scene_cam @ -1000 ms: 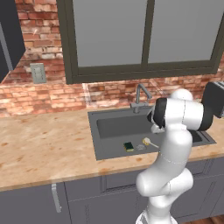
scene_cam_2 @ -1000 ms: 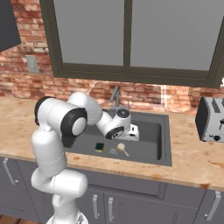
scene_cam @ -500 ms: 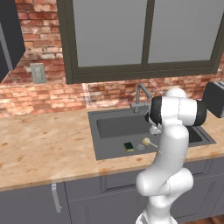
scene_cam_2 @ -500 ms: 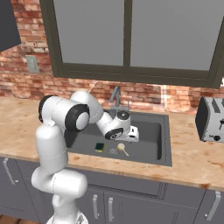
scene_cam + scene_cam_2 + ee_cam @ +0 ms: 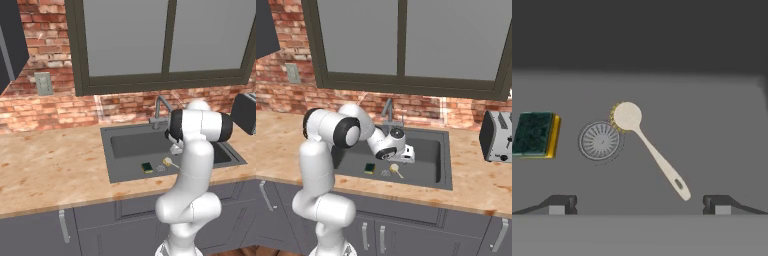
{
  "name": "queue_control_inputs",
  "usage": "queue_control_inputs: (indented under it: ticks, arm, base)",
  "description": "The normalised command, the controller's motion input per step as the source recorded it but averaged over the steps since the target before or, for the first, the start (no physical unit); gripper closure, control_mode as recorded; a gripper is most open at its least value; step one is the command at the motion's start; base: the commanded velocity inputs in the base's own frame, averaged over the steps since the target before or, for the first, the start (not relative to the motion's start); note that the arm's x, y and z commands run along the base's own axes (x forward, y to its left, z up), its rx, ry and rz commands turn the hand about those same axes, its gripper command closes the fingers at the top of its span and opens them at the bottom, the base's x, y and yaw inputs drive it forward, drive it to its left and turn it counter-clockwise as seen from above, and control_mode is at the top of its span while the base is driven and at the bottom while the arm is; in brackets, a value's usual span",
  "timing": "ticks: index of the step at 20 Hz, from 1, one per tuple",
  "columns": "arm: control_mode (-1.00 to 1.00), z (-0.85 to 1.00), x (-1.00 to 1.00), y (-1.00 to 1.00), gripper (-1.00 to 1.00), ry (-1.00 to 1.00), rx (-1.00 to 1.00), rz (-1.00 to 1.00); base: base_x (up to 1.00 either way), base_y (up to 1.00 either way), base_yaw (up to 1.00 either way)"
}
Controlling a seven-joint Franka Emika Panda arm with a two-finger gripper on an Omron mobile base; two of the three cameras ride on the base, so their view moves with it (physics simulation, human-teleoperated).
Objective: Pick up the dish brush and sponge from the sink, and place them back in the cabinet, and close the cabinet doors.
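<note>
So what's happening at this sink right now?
The robot's hand is lowered over the sink, open and holding nothing. The dish brush and the sponge both lie on the basin floor, on either side of the drain. The hand is roughly lined up over the brush; nothing has been picked up yet.

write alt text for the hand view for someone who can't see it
Looking down into the dark grey sink, a cream dish brush lies between the open tool's two fingertips, its round head beside the drain. A green and yellow sponge sits on the drain's other side.
</note>
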Motion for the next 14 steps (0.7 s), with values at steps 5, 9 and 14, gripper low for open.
queue_control_inputs:
  ticks: [5,9,14]
  arm:
    - [-1.0,-0.09,0.06,0.0,-1.0,0.0,0.0,0.0]
    - [-1.0,-0.1,0.13,0.0,-1.0,0.0,0.0,0.0]
    - [-1.0,-0.14,0.08,-0.03,-1.0,0.0,0.0,0.0]
  base:
    - [0.0,0.0,0.0]
    - [0.0,0.0,0.0]
    - [0.0,0.0,0.0]
